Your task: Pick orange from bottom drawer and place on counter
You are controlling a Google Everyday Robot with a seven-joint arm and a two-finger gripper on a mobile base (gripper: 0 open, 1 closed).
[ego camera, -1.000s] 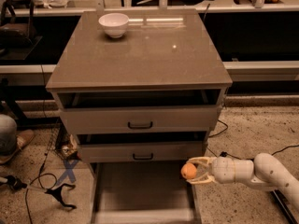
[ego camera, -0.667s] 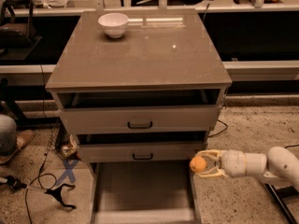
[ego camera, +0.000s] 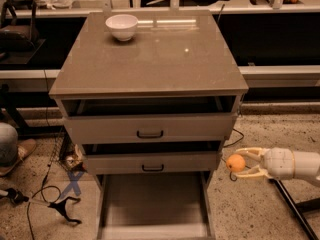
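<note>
The orange (ego camera: 235, 163) is a small round fruit held between the two white fingers of my gripper (ego camera: 242, 163), to the right of the cabinet at the height of the middle drawer. The gripper is shut on it and comes in from the right edge. The bottom drawer (ego camera: 152, 204) is pulled out at the foot of the cabinet, a shallow grey tray with a bare floor. The counter (ego camera: 150, 59) is the glossy grey-brown top slab, well above and left of the gripper.
A white bowl (ego camera: 121, 26) stands at the counter's back left. The two upper drawers (ego camera: 150, 129) stand slightly open. Cables and a blue cross mark (ego camera: 72, 184) lie on the floor at left. A dark pole (ego camera: 295, 209) slants at lower right.
My gripper has moved right and slightly up with the orange, from over the bottom drawer's right edge to clear of the cabinet's side.
</note>
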